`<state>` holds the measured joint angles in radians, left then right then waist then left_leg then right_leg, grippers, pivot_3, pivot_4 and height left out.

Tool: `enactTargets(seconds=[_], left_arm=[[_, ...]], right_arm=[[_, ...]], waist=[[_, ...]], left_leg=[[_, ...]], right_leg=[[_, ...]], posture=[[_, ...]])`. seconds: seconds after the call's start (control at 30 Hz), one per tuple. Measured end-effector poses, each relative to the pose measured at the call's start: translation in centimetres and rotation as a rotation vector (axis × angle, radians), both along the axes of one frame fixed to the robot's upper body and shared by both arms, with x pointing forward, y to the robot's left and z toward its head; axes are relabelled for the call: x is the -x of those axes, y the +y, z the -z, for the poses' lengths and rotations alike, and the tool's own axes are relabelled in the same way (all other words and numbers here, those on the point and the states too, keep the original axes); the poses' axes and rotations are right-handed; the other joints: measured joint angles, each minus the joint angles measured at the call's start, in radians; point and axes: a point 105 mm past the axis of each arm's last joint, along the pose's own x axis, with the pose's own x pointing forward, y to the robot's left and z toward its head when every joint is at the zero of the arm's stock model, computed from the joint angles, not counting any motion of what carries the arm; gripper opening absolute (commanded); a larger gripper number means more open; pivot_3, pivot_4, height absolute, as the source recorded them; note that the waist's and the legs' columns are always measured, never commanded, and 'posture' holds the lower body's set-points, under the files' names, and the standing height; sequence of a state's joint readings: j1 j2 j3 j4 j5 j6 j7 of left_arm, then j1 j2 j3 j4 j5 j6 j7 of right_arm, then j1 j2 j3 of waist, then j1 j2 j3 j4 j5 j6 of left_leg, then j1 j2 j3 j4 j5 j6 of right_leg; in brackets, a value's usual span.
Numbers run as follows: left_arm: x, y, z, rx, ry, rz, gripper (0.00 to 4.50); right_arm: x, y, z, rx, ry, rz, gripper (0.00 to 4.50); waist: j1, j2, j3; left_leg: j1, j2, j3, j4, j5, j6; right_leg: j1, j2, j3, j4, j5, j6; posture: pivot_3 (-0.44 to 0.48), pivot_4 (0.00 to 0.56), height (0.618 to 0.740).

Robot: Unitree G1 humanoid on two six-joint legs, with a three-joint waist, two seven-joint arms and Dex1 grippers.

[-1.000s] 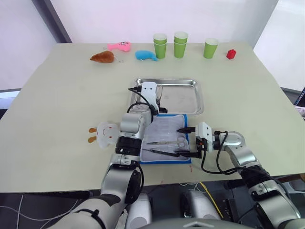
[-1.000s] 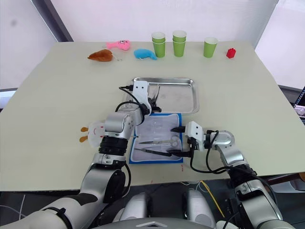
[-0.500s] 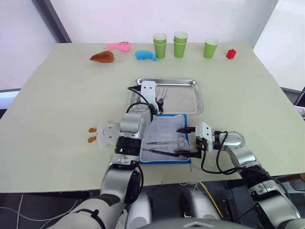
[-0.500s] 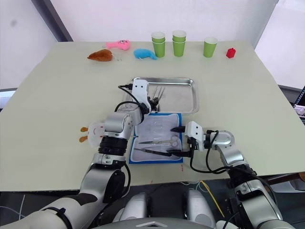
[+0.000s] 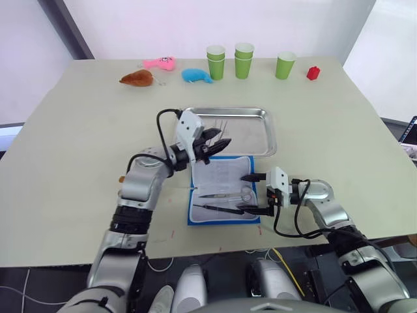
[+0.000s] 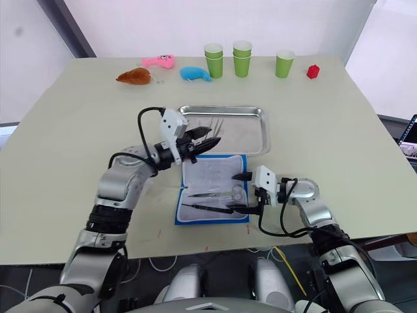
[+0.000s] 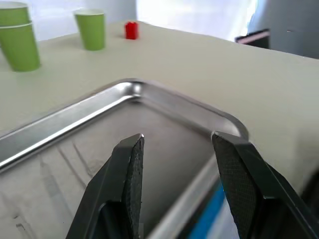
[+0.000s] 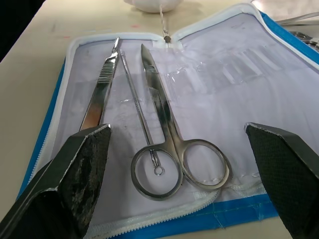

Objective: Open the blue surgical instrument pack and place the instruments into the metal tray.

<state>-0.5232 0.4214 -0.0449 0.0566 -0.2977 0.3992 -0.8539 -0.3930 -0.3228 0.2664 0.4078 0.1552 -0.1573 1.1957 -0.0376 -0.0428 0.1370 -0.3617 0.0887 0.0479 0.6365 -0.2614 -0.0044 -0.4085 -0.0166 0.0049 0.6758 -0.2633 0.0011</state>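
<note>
Beige table point(image 5: 78, 163) lies bare beside metal tray point(image 5: 270, 140).

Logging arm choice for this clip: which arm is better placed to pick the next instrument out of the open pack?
Right. The right gripper is open at the edge of the open blue pack, its fingers either side of the scissors. The left gripper is open and empty over the metal tray.

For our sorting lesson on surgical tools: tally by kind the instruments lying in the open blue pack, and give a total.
Ring-handled scissors: 1
Thin probe with a small loop end: 1
Flat scalpel-like tool: 1
Total: 3
</note>
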Motion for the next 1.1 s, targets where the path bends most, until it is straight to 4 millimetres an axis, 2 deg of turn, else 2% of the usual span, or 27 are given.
enactTargets(seconds=[0.13, 0.3, 0.4, 0.47, 0.57, 0.67, 0.8, 1.1], left_arm=[[2.3, 2.7, 0.3, -0.048, 0.02, 0.147, 2.31], [4.4, 4.8, -0.8, -0.105, 0.014, 0.31, 2.31], [5.5, 7.1, -1.1, -0.179, 0.027, 0.401, 2.31], [6.0, 8.0, -1.6, -0.202, 0.032, 0.447, 2.31], [6.8, 9.1, -2.3, -0.252, 0.051, 0.483, 3.12], [7.1, 9.1, -2.4, -0.255, 0.06, 0.5, 4.46], [8.2, 8.4, -2.8, -0.255, 0.061, 0.573, 4.46], [8.8, 8.1, -2.5, -0.238, 0.046, 0.609, 4.46]], right_arm=[[0.0, 0.1, 0.0, -0.003, -0.001, -0.002, 4.5], [0.0, 0.0, 0.0, 0.0, 0.0, 0.003, 4.5], [0.0, 0.0, 0.0, -0.002, -0.001, -0.001, 4.5], [0.0, 0.0, 0.0, -0.002, -0.001, -0.001, 4.5], [0.0, 0.1, 0.0, -0.003, -0.001, -0.001, 4.5], [0.0, 0.0, 0.0, -0.002, -0.001, 0.0, 4.5], [0.0, 0.1, 0.0, -0.004, -0.001, -0.002, 4.5], [0.0, 0.0, 0.0, -0.003, -0.001, -0.002, 4.5]], waist=[[-0.002, 0.0, 0.0], [0.001, 0.0, 0.0], [0.0, 0.0, 0.0], [0.0, -0.001, 0.0], [-0.001, -0.001, 0.001], [0.0, 0.0, 0.002], [-0.001, 0.0, 0.003], [0.0, 0.001, 0.004]], left_leg=[[0.0, 0.0, -0.001, 0.0, 0.0, 0.0], [0.0, 0.0, 0.0, 0.0, 0.0, 0.0], [0.0, 0.0, -0.001, 0.0, 0.0, 0.0], [0.0, 0.0, -0.001, 0.0, 0.0, 0.0], [0.0, 0.0, 0.0, -0.001, 0.0, 0.0], [0.0, 0.0, 0.0, -0.001, 0.0, 0.0], [-0.001, 0.001, 0.0, -0.001, 0.0, 0.001], [0.0, 0.001, 0.0, -0.001, 0.0, 0.001]], right_leg=[[0.0, 0.001, -0.001, 0.0, 0.0, 0.0], [0.0, 0.0, 0.0, 0.0, 0.0, 0.0], [-0.001, 0.001, -0.001, 0.0, -0.001, -0.001], [-0.001, 0.001, -0.001, 0.0, -0.001, -0.001], [-0.001, 0.001, 0.0, -0.001, -0.001, 0.0], [-0.001, 0.0, 0.0, 0.0, -0.001, 0.0], [-0.001, 0.001, 0.0, -0.001, -0.001, 0.0], [-0.001, 0.001, 0.001, -0.001, -0.001, 0.0]], posture=[[0.0, 0.15, 0.74], [0.0, 0.15, 0.74], [0.0, 0.15, 0.74], [0.0, 0.15, 0.74], [0.0, 0.15, 0.74], [0.0, 0.15, 0.74], [0.0, 0.15, 0.74], [0.0, 0.15, 0.74]])
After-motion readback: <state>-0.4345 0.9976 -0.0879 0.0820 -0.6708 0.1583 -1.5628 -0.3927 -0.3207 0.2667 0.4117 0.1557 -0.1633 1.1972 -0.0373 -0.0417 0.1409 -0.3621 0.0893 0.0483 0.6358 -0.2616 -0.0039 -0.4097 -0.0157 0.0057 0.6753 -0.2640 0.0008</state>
